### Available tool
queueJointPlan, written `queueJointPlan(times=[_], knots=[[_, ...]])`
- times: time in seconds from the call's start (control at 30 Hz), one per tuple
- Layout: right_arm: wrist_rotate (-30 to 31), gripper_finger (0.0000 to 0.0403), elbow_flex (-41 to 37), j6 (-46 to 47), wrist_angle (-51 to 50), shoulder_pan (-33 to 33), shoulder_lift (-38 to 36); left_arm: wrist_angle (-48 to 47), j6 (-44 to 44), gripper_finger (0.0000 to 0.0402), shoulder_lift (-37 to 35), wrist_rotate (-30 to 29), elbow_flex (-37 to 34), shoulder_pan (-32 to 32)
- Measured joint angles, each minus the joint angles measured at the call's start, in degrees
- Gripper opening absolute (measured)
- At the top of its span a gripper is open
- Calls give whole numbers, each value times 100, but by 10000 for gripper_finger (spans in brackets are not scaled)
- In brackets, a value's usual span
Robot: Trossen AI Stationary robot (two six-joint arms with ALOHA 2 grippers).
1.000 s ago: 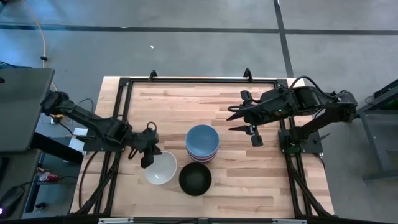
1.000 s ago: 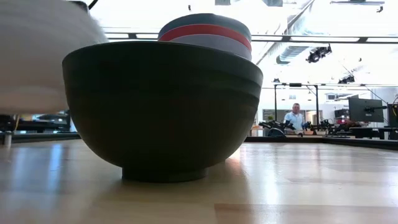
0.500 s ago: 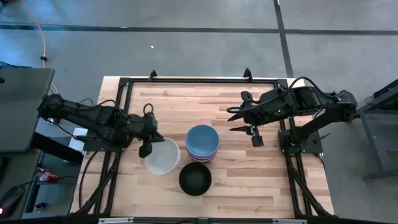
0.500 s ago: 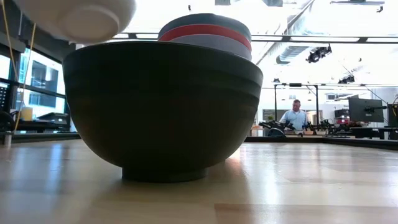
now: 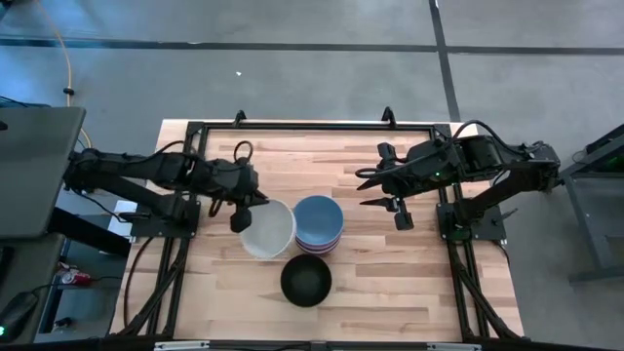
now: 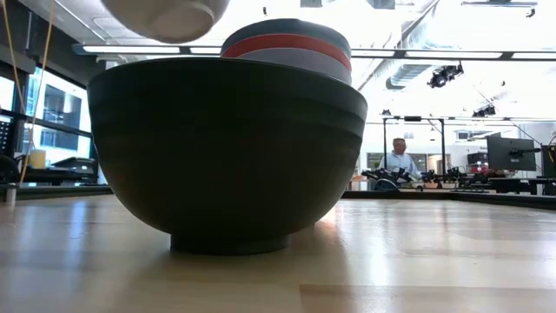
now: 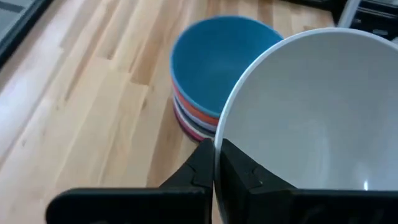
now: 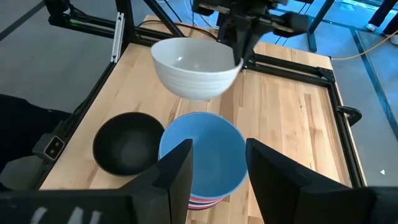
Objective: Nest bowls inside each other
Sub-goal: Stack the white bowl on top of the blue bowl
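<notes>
My left gripper [image 5: 244,213] is shut on a white bowl [image 5: 269,228] and carries it in the air just left of a stack of bowls [image 5: 318,226] with a blue bowl [image 7: 217,62] on top. Red and lavender rims show below the blue one in the low view. A single black bowl [image 5: 306,280] stands on its foot near the table's near edge. My right gripper [image 5: 375,190] hangs open above the table, right of the stack. In the right wrist view the white bowl [image 8: 196,68] floats beyond the blue bowl [image 8: 202,155]. My left gripper pinches the white bowl's rim [image 7: 219,146] on its left side, one finger [image 7: 242,171] inside the bowl and one finger [image 7: 198,169] outside. The fingers slant down from the table's left. The bowl is lifted clear, mouth up, its foot [image 6: 169,13] above the black bowl's rim.
A black metal frame [image 5: 195,127] runs around the wooden tabletop. Bare wood lies on the far half of the table [image 5: 312,161] and right of the stack. A person [image 6: 400,161] stands far back in the room beyond the table.
My left gripper has moved up, toward the far edge and to the right toward the stack, carrying the white bowl. The bowl has risen from beside the black bowl to above its rim, close to the stack's left side. The right arm has kept still.
</notes>
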Motion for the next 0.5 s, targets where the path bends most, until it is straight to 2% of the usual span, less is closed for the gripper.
queueJointPlan(times=[0.5], knots=[[0, 142, 0, 17, -264, 0, 0, -521, 1264, 0, 2007, 935, 2441, 949]])
